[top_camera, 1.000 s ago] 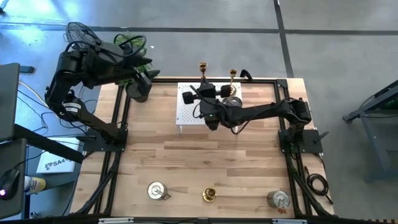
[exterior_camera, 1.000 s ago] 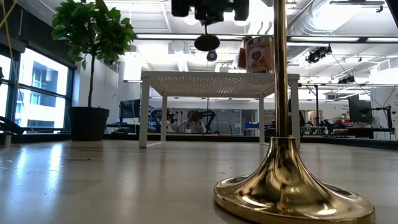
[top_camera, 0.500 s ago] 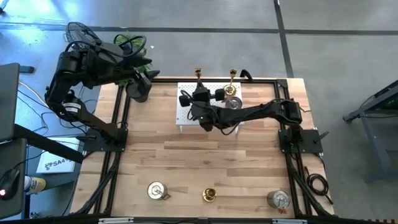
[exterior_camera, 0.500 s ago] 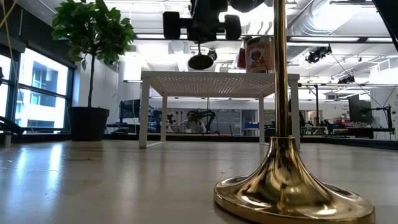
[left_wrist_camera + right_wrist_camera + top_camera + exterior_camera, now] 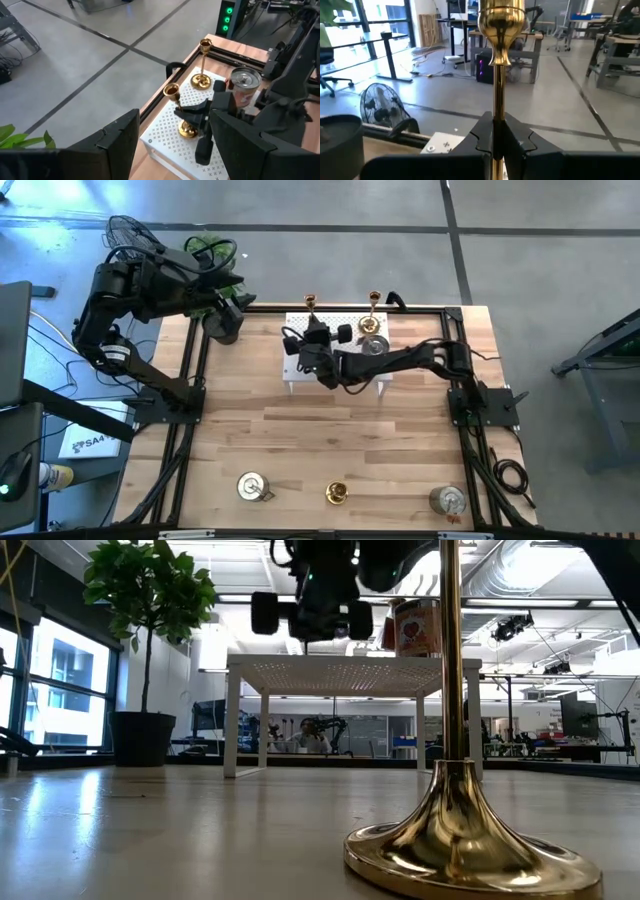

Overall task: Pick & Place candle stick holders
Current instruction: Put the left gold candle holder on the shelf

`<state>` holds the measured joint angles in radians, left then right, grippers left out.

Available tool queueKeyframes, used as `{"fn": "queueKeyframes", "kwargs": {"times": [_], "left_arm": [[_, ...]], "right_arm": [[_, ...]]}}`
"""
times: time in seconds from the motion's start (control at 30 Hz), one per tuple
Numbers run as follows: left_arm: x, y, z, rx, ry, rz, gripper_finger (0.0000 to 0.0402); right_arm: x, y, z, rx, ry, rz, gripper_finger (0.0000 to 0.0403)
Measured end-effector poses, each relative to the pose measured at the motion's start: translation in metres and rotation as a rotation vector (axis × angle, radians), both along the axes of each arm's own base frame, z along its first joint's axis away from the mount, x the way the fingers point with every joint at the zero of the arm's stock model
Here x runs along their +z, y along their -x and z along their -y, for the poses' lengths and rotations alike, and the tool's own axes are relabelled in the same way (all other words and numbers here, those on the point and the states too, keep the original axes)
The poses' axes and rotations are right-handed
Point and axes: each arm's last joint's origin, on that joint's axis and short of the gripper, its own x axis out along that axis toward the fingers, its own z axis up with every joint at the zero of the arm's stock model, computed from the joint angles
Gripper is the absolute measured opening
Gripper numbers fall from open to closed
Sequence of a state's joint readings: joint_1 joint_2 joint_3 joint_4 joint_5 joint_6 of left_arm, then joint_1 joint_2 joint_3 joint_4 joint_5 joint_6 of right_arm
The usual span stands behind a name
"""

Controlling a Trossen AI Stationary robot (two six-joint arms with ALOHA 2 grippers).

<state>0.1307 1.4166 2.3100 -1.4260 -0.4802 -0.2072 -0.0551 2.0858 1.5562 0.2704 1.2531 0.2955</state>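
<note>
Nearest, along the front edge of the pale wood-plank table [image 5: 330,430]: a silver-grey holder [image 5: 251,486], a brass stick [image 5: 337,494] cut off above its stem in the low view, and another silver-grey holder [image 5: 449,500]. Farther back, on the white perforated stand [image 5: 296,360]: right gripper [image 5: 312,338] clamped tight on a brass stick's [image 5: 495,60] stem, its base showing beside the fingers, beside a tin can and another brass stick [image 5: 374,302]; red label on that can unreadable. Beyond, at the far left corner, left gripper [image 5: 172,142] idle and partly open by a black pot [image 5: 223,325], with grey floor, a fan [image 5: 384,113] and an open workshop behind.
</note>
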Motion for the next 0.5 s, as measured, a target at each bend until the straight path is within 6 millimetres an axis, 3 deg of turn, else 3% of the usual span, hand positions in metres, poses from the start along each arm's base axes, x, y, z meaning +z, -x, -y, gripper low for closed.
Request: {"fn": "queueKeyframes", "kwargs": {"times": [0.5], "left_arm": [[-0.0018,0.0011,0.0001,0.0,0.002,-0.023,0.0241]], "right_arm": [[-0.004,-0.0018,0.001,0.035,-0.016,-0.002,0.0008]]}}
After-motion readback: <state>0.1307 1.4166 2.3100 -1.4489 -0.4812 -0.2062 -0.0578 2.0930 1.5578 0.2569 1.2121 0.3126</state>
